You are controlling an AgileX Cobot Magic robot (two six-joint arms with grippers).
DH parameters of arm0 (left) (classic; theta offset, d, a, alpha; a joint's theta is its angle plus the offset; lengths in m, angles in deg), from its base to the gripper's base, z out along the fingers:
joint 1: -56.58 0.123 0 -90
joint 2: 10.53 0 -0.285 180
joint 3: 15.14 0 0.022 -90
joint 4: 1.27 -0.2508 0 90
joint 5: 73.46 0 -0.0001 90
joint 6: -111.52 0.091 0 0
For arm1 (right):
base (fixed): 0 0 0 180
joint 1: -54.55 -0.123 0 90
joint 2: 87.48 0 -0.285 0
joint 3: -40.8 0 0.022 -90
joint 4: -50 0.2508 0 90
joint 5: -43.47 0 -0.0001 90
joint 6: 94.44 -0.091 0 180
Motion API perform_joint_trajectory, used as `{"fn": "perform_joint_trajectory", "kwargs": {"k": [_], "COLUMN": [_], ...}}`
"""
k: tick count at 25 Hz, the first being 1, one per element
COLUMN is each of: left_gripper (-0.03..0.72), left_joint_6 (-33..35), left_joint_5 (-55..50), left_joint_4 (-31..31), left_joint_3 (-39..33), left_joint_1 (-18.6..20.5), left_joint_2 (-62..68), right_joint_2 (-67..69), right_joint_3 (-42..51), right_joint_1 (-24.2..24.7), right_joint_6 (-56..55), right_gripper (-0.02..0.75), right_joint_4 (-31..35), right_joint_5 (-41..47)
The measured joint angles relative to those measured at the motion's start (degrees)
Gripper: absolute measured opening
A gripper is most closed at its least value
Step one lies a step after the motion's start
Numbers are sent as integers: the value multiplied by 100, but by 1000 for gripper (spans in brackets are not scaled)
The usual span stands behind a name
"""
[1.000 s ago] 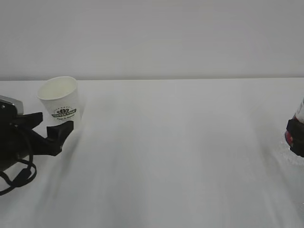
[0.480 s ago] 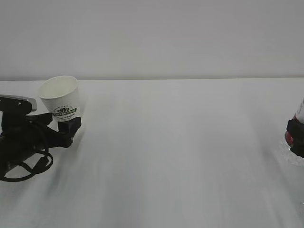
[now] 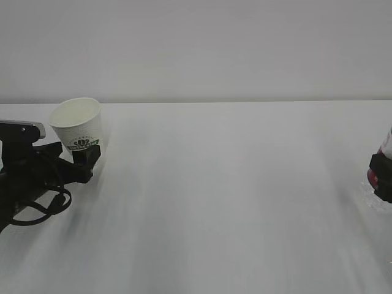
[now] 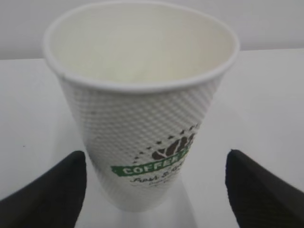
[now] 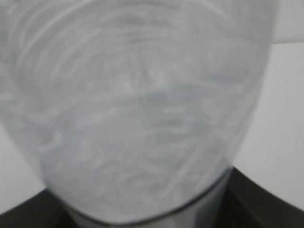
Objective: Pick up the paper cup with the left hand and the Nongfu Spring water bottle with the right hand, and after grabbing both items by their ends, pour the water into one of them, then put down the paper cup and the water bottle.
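Left gripper [image 4: 152, 190]: jaws wide apart, one either side of the upright cup [image 4: 142, 109], clear of its wall. Right gripper [image 5: 142, 209]: partly open, closed around the bottle [image 5: 137, 104] at the table's [image 3: 233, 184] right edge.

water bottle [image 3: 386, 160] cut off at edge, blurred close-up

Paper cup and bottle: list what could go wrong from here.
1. The left gripper stands open around the base of the paper cup, fingers clear of it; an off-centre close could tip the light, empty cup.
2. The Nongfu Spring water bottle fills the right wrist view and sits at the exterior view's edge, so the right gripper's hold is hard to check.
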Motion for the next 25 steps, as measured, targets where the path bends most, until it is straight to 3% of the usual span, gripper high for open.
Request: {"fn": "perform_joint_trajectory", "kwargs": {"k": [25], "left_gripper": [692], "left_joint_6": [-57], "left_joint_5": [0], "left_joint_4": [73], "left_joint_3": [940], "left_joint_1": [0], "left_joint_2": [649], "right_joint_2": [0], "right_joint_3": [0], "right_joint_1": [0], "right_joint_6": [0], "right_gripper": [450], "right_joint_4": [3], "right_joint_5": [-10]}}
